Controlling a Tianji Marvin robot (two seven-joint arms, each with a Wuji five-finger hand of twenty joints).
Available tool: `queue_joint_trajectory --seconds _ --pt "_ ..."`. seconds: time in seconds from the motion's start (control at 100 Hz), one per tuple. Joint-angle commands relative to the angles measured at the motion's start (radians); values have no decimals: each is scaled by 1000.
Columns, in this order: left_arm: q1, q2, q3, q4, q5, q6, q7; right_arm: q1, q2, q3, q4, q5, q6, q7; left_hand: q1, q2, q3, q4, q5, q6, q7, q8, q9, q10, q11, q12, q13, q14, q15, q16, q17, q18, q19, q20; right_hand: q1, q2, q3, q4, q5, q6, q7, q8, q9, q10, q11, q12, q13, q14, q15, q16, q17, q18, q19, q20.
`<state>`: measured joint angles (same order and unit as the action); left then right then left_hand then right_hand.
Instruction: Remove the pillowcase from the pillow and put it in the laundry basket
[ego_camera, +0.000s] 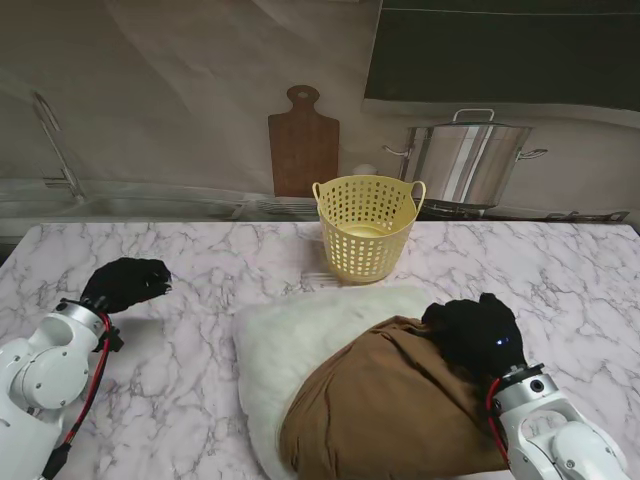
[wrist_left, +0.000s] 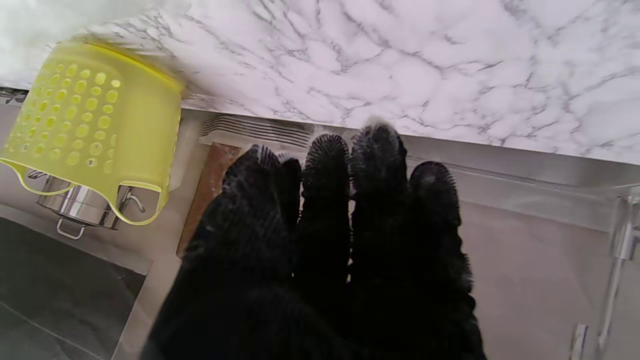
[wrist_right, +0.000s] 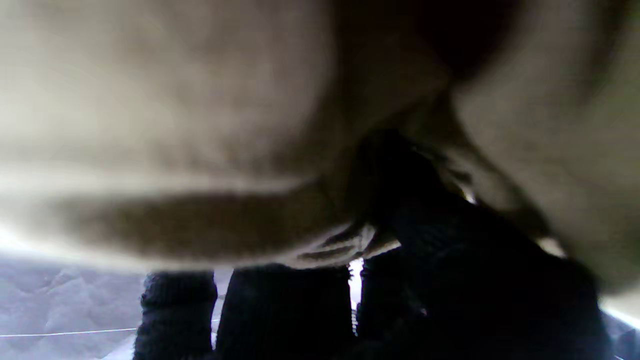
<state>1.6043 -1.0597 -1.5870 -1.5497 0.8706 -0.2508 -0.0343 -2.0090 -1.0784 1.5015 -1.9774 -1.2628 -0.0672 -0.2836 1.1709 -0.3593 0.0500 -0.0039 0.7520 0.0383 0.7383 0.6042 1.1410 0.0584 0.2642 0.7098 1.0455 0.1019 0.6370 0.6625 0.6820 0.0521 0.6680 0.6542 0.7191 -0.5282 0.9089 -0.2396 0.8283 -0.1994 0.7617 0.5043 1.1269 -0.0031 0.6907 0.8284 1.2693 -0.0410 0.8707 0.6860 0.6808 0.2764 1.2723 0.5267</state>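
Lower right of the stand view, the right hand (ego_camera: 478, 335) gripped the bunched brown pillowcase (ego_camera: 385, 405), which covered only the near end of the white pillow (ego_camera: 300, 335); the yellow laundry basket (ego_camera: 366, 228) stood at upper centre on the marble surface (ego_camera: 560, 270). Along the left wrist view, the left hand (wrist_left: 340, 240) hovered empty, fingers extended. Across the right wrist view, cloth filled the frame, pinched by dark fingers (wrist_right: 400, 200). Stripping seemed underway; pulling free probably needed the pillow held down.

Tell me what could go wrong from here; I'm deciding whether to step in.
Only the right hand grips the brown pillowcase; the left hand is off the white pillow, so the pillow may drag along. The laundry basket stands close beyond the pillow and could get knocked.
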Motion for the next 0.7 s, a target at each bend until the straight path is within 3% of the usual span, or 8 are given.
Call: queue_joint_trajectory --seconds 0.0,0.15,0.24,0.34,0.36,0.48,0.59,0.69 --pt "1 5 -2 10 -5 9 -26 -3 1 -5 -4 9 -1 -13 77 -19 23 27 11 -15 14 11 24 17 10 12 14 23 20 15 -14 -5 619 21 103 58 94 37 80 -66 127 67 1 15 34 17 40 22 23 14 8 22 20 -6" --pt "20 -2 -8 -14 -16 -10 7 36 3 -32 17 32 -45 -14 85 -8 14 17 4 -8 1 10 17 17 -4 3 3 28 2 7 -25 6 610 17 101 65 85 33 77 -79 117 69 -4 4 20 18 36 18 3 10 3 17 13 -13" --pt "40 -6 -21 -53 -19 -38 29 75 5 -62 28 57 -86 5 81 45 -20 12 -6 -4 -61 2 -41 36 8 -43 -23 46 -40 -10 -56 23 589 9 103 69 78 30 74 -87 115 73 -10 -3 14 21 28 18 -8 8 -4 13 7 -16" --pt "64 -9 -38 -105 -21 -82 39 125 9 -104 42 84 -139 35 27 79 -45 4 -70 -1 -247 -28 -217 66 8 -181 -128 92 -145 -41 -153 67 518 15 102 73 71 27 74 -94 115 77 -12 -11 10 21 26 15 -16 8 -7 11 5 -18" --pt "68 -10 -40 -115 -21 -92 41 136 10 -114 45 88 -150 40 14 85 -50 2 -86 -2 -288 -28 -261 67 6 -267 -163 98 -176 -52 -190 89 491 22 102 73 71 27 73 -96 114 77 -12 -11 10 21 26 13 -17 8 -7 10 5 -18" --pt "82 -12 -39 -165 -13 -146 60 204 12 -177 71 123 -207 66 -92 152 -61 -4 -144 -5 -445 -36 -463 76 -114 -384 -354 124 -339 -144 -383 166 295 -8 102 78 63 24 71 -105 115 81 -14 -18 6 20 23 8 -27 8 -8 5 3 -19" --pt "73 -12 -13 -192 -34 -182 45 266 13 -228 96 160 -246 89 -157 198 -70 -4 -181 -6 -536 -110 -608 61 -185 -457 -490 121 -433 -234 -480 178 128 -63 103 80 59 23 69 -108 115 82 -16 -20 4 20 24 8 -33 8 -9 1 1 -20" --pt "49 -6 29 -201 -92 -204 -22 318 14 -266 120 172 -261 101 -222 191 -73 -6 -252 -3 -590 -165 -730 78 -228 -509 -585 115 -478 -291 -526 158 24 -98 103 82 56 22 68 -111 115 83 -18 -23 3 19 23 5 -38 9 -8 -1 0 -21"
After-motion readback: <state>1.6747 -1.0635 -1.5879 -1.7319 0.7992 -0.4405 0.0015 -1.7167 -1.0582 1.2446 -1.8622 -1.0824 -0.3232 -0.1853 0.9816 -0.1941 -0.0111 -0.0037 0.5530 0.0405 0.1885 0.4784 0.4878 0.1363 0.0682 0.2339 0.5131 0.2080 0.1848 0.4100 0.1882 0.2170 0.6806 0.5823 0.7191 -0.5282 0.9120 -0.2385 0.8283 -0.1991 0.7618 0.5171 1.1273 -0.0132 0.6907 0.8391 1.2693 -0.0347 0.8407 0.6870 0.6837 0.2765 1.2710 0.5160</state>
